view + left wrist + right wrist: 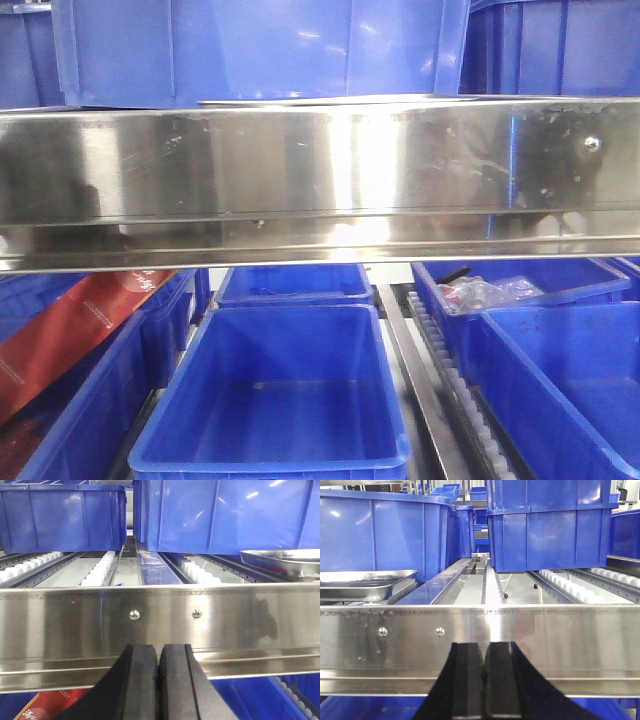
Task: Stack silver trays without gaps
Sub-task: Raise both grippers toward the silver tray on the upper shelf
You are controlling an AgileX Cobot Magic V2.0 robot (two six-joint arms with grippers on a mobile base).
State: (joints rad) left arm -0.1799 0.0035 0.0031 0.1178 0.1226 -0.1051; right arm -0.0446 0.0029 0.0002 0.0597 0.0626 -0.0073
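A silver tray (285, 560) rests on the upper shelf at the right edge of the left wrist view, just behind the steel rail (210, 625). The right wrist view has a silver tray (365, 582) at its left edge, also behind the rail (560, 640) and next to a blue bin. Only a thin silver rim (330, 100) shows above the rail in the front view. My left gripper (159, 652) is shut with nothing between its pads, in front of and below the rail. My right gripper (483, 652) is likewise shut and empty, on the near side of the rail.
Deep blue bins (65, 517) (545, 530) stand on the upper roller tracks (100, 567) (580, 587). Below the rail sit more blue bins (270, 390), one holding bagged parts (480, 293). A red package (60, 335) lies at the lower left.
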